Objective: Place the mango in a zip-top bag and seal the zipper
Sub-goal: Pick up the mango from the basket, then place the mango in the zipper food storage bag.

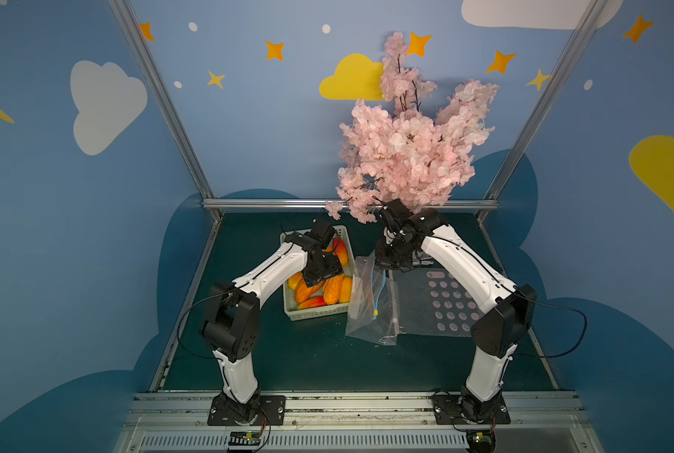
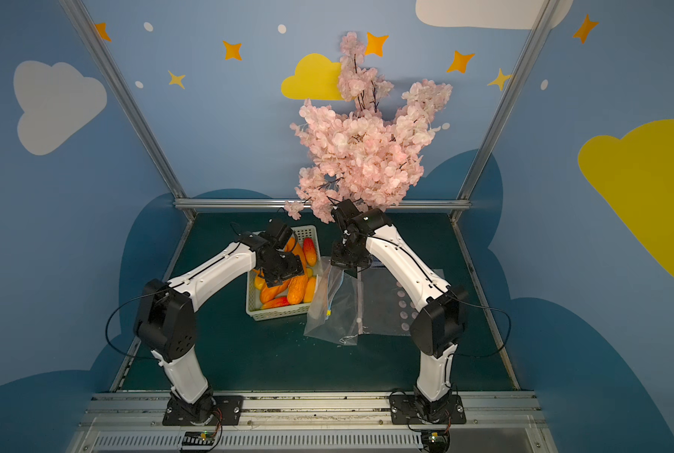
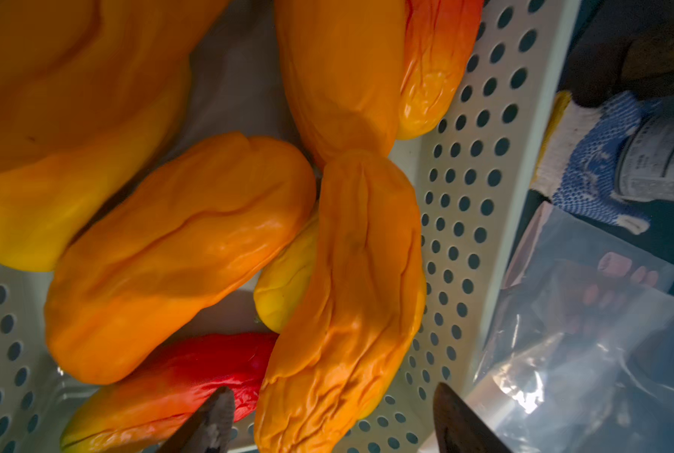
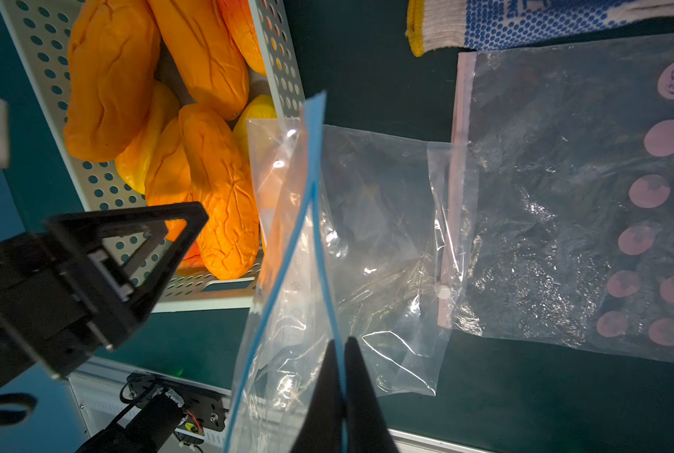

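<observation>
Several orange and red mangoes [image 1: 331, 292] lie in a white perforated basket [image 1: 315, 313]. My left gripper [image 3: 333, 415] hangs open just above them. A wrinkled orange mango [image 3: 347, 313] lies between its spread fingers [image 3: 213, 419], apart from both. To the right of the basket, my right gripper [image 4: 345, 345] is shut on the blue zipper edge [image 4: 319, 251] of a clear zip-top bag [image 4: 378, 235]. It holds that edge raised, and the bag's mouth gapes toward the basket. In both top views the bag [image 2: 329, 310] stands beside the basket [image 2: 276, 313].
A second clear bag with pink dots [image 4: 562, 196] lies flat on the green table, right of the held bag. A white and blue dotted glove [image 4: 523, 23] lies behind the bags. Pink blossom branches [image 1: 406, 157] hang over the back edge.
</observation>
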You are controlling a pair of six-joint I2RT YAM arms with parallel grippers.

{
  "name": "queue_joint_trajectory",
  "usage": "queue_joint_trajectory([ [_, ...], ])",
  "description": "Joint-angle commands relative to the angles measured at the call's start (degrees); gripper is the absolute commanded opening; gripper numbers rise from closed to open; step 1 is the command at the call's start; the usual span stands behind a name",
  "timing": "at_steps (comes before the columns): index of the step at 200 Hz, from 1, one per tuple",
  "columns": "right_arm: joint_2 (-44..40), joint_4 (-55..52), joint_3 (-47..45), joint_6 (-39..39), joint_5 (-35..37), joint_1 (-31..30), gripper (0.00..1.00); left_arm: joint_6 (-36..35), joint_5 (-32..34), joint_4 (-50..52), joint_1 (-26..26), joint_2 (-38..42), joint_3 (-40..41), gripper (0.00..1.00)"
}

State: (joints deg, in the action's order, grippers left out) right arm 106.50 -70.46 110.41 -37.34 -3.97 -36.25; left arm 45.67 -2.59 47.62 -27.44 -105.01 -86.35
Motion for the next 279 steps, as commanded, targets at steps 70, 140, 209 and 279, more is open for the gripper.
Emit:
queue_joint_trajectory([
  [70,1.6,-0.5,2.5,-0.4,-0.8,0.1,0.00,-7.6,2.6,-1.9,-2.4,-8.6,-4.5,0.77],
  [140,2.4,-0.6,3.5,-0.5,-2.1,0.5,0.00,-6.7,6.8,-12.1,-3.8,14.8,1.9,0.31],
  [209,3.1,-0.4,4.3,0.1,-5.7,1.4,0.00,10.9,-10.4,-63.3,-10.2,29.9,24.2,0.16],
  [279,3.7,-0.8,5.9,-0.3,-10.3,2.3,0.00,14.7,-8.5,-85.0,-14.4,26.1,34.3,0.09],
])
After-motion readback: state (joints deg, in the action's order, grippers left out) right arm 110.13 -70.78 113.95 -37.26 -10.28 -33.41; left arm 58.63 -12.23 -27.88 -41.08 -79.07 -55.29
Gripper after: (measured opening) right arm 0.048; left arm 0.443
